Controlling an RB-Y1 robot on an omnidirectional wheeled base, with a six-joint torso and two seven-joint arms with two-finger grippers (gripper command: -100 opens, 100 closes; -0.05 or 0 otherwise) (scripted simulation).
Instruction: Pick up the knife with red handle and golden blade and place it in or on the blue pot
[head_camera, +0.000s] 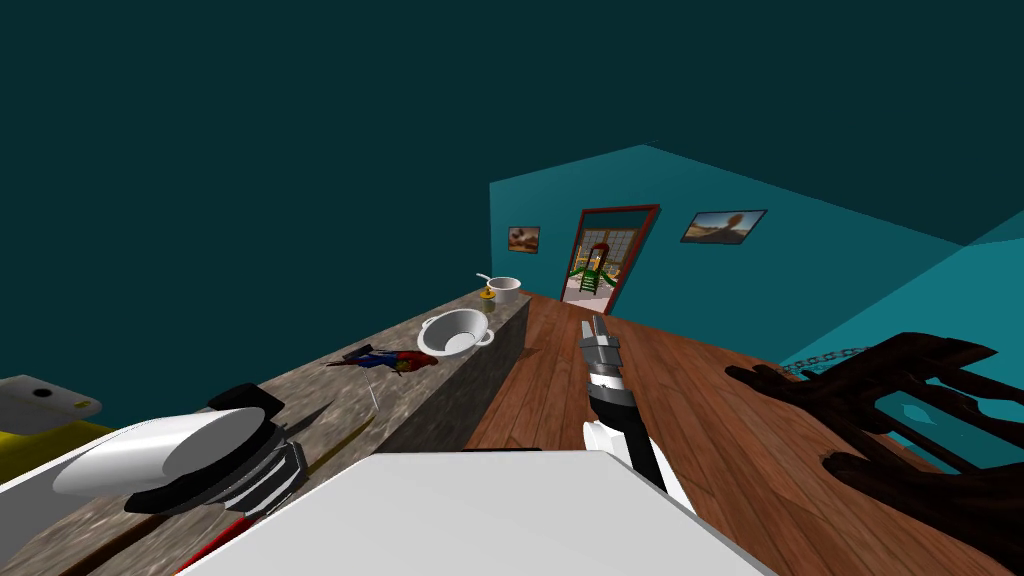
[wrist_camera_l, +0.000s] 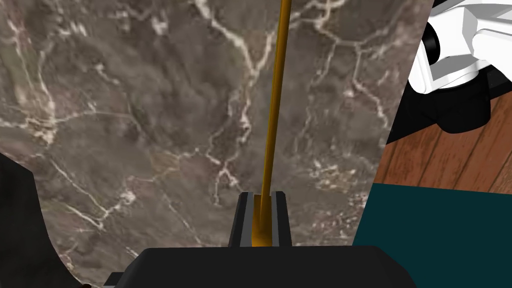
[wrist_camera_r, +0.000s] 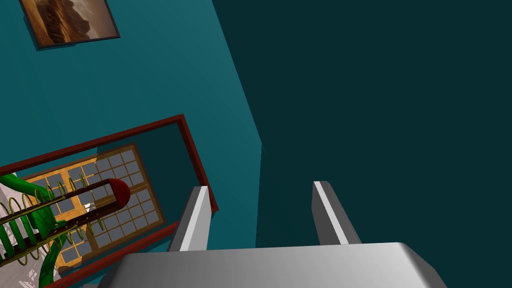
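Observation:
My left gripper (wrist_camera_l: 262, 200) is shut on the golden blade (wrist_camera_l: 274, 100) of the knife, which runs straight out from the fingers over the marble counter (wrist_camera_l: 125, 125). In the head view the left gripper (head_camera: 300, 462) is at the counter's near end. The blade (head_camera: 350, 435) points along the counter, and the red handle (head_camera: 225, 540) sticks out behind the hand. I cannot tell whether the knife touches the marble. Farther along stands a white two-handled pot (head_camera: 455, 332), with a smaller white pot (head_camera: 503, 288) at the far end. My right gripper (head_camera: 597, 328) hangs open over the floor.
A red and blue parrot figure (head_camera: 392, 361) lies on the counter between the knife and the white pot. A dark wooden chair (head_camera: 900, 420) stands on the right of the wooden floor (head_camera: 560, 390). A red-framed doorway (head_camera: 605, 260) opens in the far teal wall.

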